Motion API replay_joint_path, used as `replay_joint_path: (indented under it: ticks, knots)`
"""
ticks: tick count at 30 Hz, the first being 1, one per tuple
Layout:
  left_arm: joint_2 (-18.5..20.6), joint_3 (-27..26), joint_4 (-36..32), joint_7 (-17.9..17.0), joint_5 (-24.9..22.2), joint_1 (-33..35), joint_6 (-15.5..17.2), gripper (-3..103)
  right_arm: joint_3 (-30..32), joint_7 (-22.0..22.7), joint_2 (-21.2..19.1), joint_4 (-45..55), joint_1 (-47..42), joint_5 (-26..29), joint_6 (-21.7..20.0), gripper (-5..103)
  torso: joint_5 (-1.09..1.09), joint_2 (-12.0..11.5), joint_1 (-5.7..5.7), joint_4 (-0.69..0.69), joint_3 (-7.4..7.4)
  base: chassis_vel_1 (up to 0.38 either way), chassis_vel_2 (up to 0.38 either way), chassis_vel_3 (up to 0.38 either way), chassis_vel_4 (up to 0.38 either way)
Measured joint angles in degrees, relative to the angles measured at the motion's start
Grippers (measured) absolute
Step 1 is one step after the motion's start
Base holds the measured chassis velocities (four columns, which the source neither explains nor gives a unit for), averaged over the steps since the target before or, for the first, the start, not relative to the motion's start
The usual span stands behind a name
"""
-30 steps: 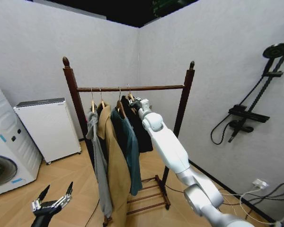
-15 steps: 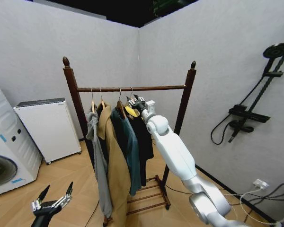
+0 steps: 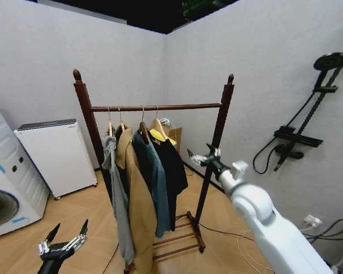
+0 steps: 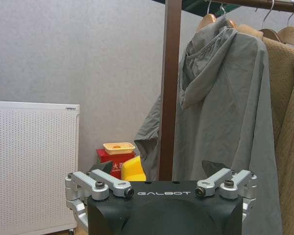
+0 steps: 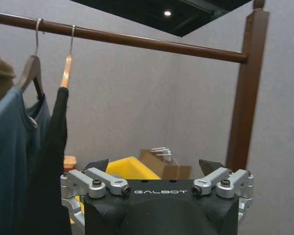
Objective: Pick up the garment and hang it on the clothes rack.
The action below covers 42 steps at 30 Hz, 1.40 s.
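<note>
The clothes rack (image 3: 154, 107) stands at centre frame in the head view, before the room corner. Four garments hang from its bar, grouped toward the left upright. The garment (image 3: 172, 165) hangs rightmost of the four, beside the shirt (image 3: 153, 177); the coat (image 3: 136, 200) and hoodie (image 3: 118, 194) follow leftward. The right gripper (image 3: 204, 156) sits right of the garment, apart from it, before the right upright. The left gripper (image 3: 62, 242) sits at lower left. A cabinet (image 3: 56, 154) stands left of the rack.

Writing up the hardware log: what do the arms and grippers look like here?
Right arm: glossy white rounded shell segments. Both grippers, left gripper and right gripper: black block body marked GALBOT in white, silver metal linkage fingers with bolts, dark wedge tips. No loose cables visible on them.
</note>
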Motion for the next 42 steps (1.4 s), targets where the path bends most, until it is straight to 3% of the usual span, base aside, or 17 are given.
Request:
replay_joint_path:
  ticks: [6, 8, 10, 12, 15, 22, 25, 27, 42]
  knots:
    - [0.0, 0.0, 0.0, 0.0, 0.0, 0.0, 0.0, 100, 6.3, 0.3, 3.8, 4.5, -13.1, -4.8, -1.0, 100, 0.00, 0.0, 0.00, -0.02, 0.00, 0.000, 0.000, 0.000, 0.000]
    - [0.0, 0.0, 0.0, 0.0, 0.0, 0.0, 0.0, 100, 7.7, 0.5, 8.0, 6.5, -19.8, -9.0, -0.9, 100, -0.01, 0.0, 0.00, -0.05, 0.00, 0.000, 0.000, 0.000, 0.000]
    - [0.0, 0.0, 0.0, 0.0, 0.0, 0.0, 0.0, 100, 7.8, 0.1, 10.1, 6.5, -21.1, -11.5, 0.1, 100, 0.01, 0.0, 0.00, -0.04, 0.00, 0.000, 0.000, 0.000, 0.000]
    - [0.0, 0.0, 0.0, 0.0, 0.0, 0.0, 0.0, 100, 7.0, -0.3, 13.1, 5.5, -21.2, -15.6, 1.8, 100, -0.01, 0.0, 0.00, -0.02, 0.01, 0.000, 0.000, 0.000, 0.000]
    - [0.0, 0.0, 0.0, 0.0, 0.0, 0.0, 0.0, 100, 5.7, -0.7, 14.5, 3.3, -19.0, -18.6, 3.4, 100, -0.01, 0.0, 0.03, -0.02, 0.01, 0.000, 0.000, 0.000, 0.000]
    - [0.0, 0.0, 0.0, 0.0, 0.0, 0.0, 0.0, 100, 3.4, -1.4, 14.7, 0.3, -15.8, -21.1, 5.0, 100, -0.02, 0.0, 0.05, 0.01, 0.03, 0.084, -0.083, -0.078, 0.100]
    - [0.0, 0.0, 0.0, 0.0, 0.0, 0.0, 0.0, 100, 3.3, -1.4, 16.5, -0.8, -16.8, -23.1, 6.5, 100, 0.01, 0.0, 0.05, -0.01, 0.03, 0.145, -0.176, -0.184, 0.175]
    - [0.0, 0.0, 0.0, 0.0, 0.0, 0.0, 0.0, 100, 4.1, -2.4, 19.3, -1.8, -18.4, -25.6, 9.7, 100, -0.02, 0.0, 0.00, -0.02, 0.01, 0.154, -0.251, -0.210, 0.190]
    - [0.0, 0.0, 0.0, 0.0, 0.0, 0.0, 0.0, 100, 5.3, -5.3, 23.9, -4.5, -18.5, -29.3, 15.8, 100, 0.00, 0.0, 0.05, -0.01, 0.02, -0.009, -0.142, -0.138, 0.019]
